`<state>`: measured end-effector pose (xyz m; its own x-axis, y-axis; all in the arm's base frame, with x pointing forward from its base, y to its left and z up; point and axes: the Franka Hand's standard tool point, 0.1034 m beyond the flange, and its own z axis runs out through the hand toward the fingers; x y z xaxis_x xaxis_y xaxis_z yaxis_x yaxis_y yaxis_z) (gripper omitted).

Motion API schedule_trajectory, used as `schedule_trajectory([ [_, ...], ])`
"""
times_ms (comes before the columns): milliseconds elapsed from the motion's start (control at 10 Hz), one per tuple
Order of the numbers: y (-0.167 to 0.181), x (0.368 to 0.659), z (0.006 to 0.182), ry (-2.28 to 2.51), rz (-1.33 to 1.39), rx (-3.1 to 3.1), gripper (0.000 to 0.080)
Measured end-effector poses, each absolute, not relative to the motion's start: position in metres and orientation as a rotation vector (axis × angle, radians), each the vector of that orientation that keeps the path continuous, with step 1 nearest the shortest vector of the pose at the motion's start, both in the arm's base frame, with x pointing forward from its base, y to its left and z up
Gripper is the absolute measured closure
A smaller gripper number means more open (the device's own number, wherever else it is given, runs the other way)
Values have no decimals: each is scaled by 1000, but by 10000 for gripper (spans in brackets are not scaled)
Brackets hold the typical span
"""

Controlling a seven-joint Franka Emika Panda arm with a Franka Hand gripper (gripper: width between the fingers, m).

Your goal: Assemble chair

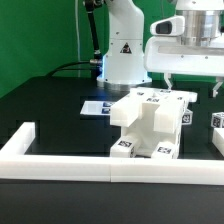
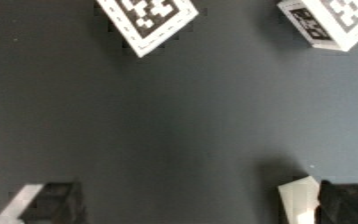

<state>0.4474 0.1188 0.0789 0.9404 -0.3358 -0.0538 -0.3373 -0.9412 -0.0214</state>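
**Chair build, partway in: gripper up in the air with nothing in it**

So the chair (image 1: 150, 125) is a chunky clump of white blocks about mid-table, just on the far side of the white border rail (image 1: 60, 158), with tags on its top and near faces. Looks to me like several pieces are already joined, but I can't pick out which are legs, seat or back from here. There's another white tagged part (image 1: 218, 124) at the exterior view's right edge, cut off by the frame, near the clump but apart from it.

The gripper (image 1: 193, 88) hangs above the table, on the far side of the chair and toward the exterior view's right. Its fingers are spread wide with nothing between them. The wrist view shows the two fingertips (image 2: 43, 200) over dark table, with a white part's corner right by the right one and two tagged white corners (image 2: 149, 20) beyond them. Can't tell which parts those are.

My guess is it's between steps, lining up for the next grab. That would mean coming down over a part, straddling it squarely and closing, without bumping the joined clump.

As for writing, nothing's readable. The tags are just black-and-white patterns, same on the marker board (image 1: 100, 107), and the robot base (image 1: 122, 55) has a triangle sticker that's too small to read
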Motion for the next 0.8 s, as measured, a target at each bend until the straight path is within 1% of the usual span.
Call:
schedule_trajectory([
  [200, 129, 442, 84, 572, 89, -3054, 150],
  [500, 149, 430, 82, 640, 102, -3044, 150],
  [800, 174, 423, 72, 685, 112, -3047, 150],
])
